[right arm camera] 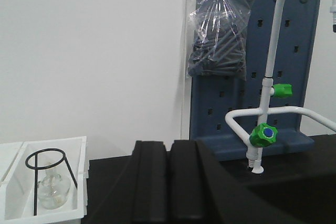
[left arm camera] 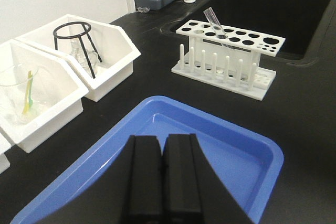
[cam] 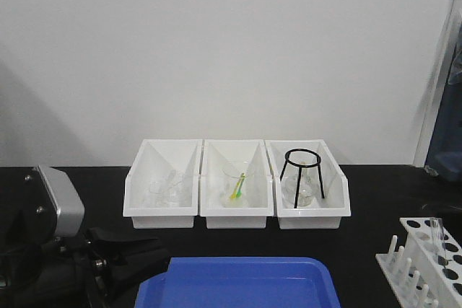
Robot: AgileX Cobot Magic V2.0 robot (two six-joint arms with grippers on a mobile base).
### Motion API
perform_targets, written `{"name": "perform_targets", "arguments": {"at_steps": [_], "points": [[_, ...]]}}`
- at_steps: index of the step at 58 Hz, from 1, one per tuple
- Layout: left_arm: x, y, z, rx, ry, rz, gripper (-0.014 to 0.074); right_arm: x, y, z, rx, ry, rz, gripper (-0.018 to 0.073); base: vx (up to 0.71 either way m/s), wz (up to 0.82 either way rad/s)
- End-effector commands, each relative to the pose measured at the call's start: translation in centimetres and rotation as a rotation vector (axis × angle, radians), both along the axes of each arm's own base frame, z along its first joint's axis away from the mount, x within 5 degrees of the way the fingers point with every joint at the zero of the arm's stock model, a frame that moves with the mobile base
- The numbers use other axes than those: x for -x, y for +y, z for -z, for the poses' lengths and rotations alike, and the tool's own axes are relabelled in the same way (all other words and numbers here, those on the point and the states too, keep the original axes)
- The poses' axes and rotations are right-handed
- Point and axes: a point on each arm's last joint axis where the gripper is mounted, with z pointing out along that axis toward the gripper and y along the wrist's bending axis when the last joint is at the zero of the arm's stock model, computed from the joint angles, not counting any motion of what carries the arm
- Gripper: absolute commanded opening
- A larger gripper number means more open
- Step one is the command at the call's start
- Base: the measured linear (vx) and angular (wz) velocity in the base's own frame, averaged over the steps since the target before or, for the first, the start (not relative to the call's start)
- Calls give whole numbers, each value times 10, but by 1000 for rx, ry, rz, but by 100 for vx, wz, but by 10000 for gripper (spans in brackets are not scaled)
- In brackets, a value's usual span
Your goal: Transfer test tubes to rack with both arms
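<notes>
The white rack (left arm camera: pixel 226 51) stands on the black bench right of the blue tray (left arm camera: pixel 247 145). One clear test tube (left arm camera: pixel 212 17) leans in a front-row hole. In the front view the rack (cam: pixel 426 257) is at the lower right, with the test tube (cam: pixel 436 227) in it. My left gripper (left arm camera: pixel 163 141) is shut with nothing between its fingers and hovers at the left edge of the tray. Its grey housing (cam: pixel 59 203) shows at the lower left. My right gripper (right arm camera: pixel 167 145) is shut and holds nothing. It points at the wall above the bench.
Three white bins (cam: pixel 237 214) line the back. The left bin holds clear glassware (cam: pixel 164 192). The middle one holds a beaker with a yellow-green stick (cam: pixel 237 187). The right one holds a black tripod (cam: pixel 302 174) over a flask. A sink (left arm camera: pixel 273 14) and a green-handled tap (right arm camera: pixel 265 135) lie to the right.
</notes>
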Motion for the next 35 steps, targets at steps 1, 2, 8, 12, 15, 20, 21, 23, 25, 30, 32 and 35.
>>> {"name": "perform_targets", "arguments": {"at_steps": [1, 2, 8, 12, 15, 20, 21, 23, 25, 30, 32, 35], "points": [[0, 0, -19, 110, -24, -40, -20, 2, 4, -15, 29, -83, -37, -8, 0, 0], [-2, 1, -21, 131, -28, -61, -20, 2, 4, -15, 29, -83, -37, -8, 0, 0], [-15, 14, -31, 256, -66, -272, -20, 2, 4, -15, 28, -83, -36, -8, 0, 0], [-23, 28, -27, 226, -39, -457, -20, 2, 4, -15, 28, -83, -36, -8, 0, 0], [-24, 35, -20, 173, 21, -545, -20, 2, 4, -15, 28, -83, -36, -8, 0, 0], [-19, 44, -14, -42, 0, -547, -20, 2, 4, -15, 28, -83, -36, -8, 0, 0], [-17, 45, -15, -74, -16, -541, -20, 2, 4, -15, 28, -83, -36, -8, 0, 0], [-12, 48, -16, -108, -46, -531, -20, 2, 4, -15, 28, -83, -36, -8, 0, 0], [-6, 52, -19, -110, -78, -531, -20, 2, 4, -15, 28, -83, -36, -8, 0, 0], [15, 67, -19, -67, -129, -570, -20, 2, 4, -15, 28, -83, -36, -8, 0, 0], [25, 75, -17, -42, -143, -592, -20, 2, 4, -15, 29, -85, -38, -8, 0, 0], [40, 86, -12, -11, -162, -630, -20, 2, 4, -15, 29, -83, -37, -8, 0, 0]]}}
